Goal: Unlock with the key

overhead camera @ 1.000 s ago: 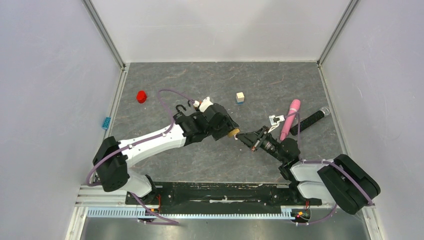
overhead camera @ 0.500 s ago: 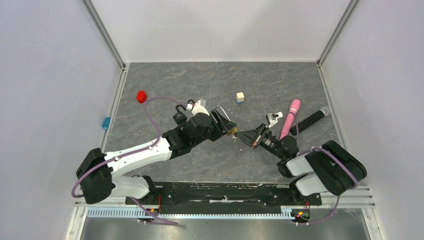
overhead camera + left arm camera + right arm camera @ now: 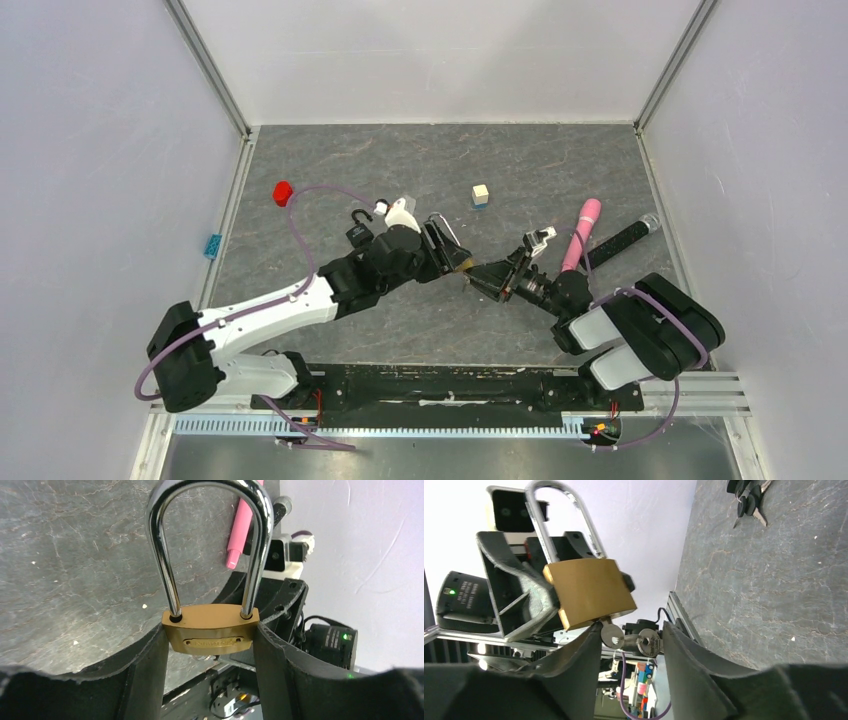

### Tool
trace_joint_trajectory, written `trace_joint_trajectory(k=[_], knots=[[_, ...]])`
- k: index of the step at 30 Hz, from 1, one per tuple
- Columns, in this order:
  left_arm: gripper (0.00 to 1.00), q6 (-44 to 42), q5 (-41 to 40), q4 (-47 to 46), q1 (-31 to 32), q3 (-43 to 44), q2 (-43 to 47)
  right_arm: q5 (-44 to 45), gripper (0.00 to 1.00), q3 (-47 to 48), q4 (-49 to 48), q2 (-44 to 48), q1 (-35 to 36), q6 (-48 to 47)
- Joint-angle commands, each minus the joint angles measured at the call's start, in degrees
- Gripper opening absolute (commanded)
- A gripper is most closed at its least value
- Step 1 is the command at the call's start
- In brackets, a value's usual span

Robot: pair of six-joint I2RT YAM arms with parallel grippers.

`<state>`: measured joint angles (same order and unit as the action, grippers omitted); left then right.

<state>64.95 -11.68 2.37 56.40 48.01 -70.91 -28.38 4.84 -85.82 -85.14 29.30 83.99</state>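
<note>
The left gripper [image 3: 208, 646] pinches the brass padlock [image 3: 212, 626] by its sides at mid-table, shackle pointing far. The key [image 3: 612, 635] sits in its keyhole, between the right gripper's [image 3: 631, 628] spread jaws.

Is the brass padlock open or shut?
Shut: on the padlock, both shackle legs sit in the brass body; the key is in the keyhole.

Padlock [image 3: 211, 635] nameplate embossed, perhaps brand name, too blurred; no text legible.
</note>
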Motion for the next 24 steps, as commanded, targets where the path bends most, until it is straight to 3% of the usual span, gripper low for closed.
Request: trace_joint_trajectory(k=[1, 6, 12, 19, 24], knots=[[0.02, -7.92, 1.12, 9.10, 1.01, 11.49, 2.98, 0.69, 0.56, -0.47, -25.20, -0.39, -0.21, -2.92], [0.02, -16.49, -0.36, 25.57, -1.13, 19.28, -1.07, -1.84, 0.73, -3.17, -23.57, 1.40, -0.85, -5.44], [0.02, -28.57, -1.70, 36.66, -3.39, 24.72, -4.19, -6.31, 0.81, -2.65, -12.49, 7.95, -2.64, -12.67], [0.02, -40.45, 1.99, 39.64, -3.58, 26.46, -4.26, -6.14, 0.88, 7.86, 30.31, 22.02, -3.28, -38.86], [0.02, -48.18, 7.29, 39.08, -3.62, 26.44, -2.68, -0.39, 0.89, 16.12, 51.29, 27.00, -3.28, -54.08]])
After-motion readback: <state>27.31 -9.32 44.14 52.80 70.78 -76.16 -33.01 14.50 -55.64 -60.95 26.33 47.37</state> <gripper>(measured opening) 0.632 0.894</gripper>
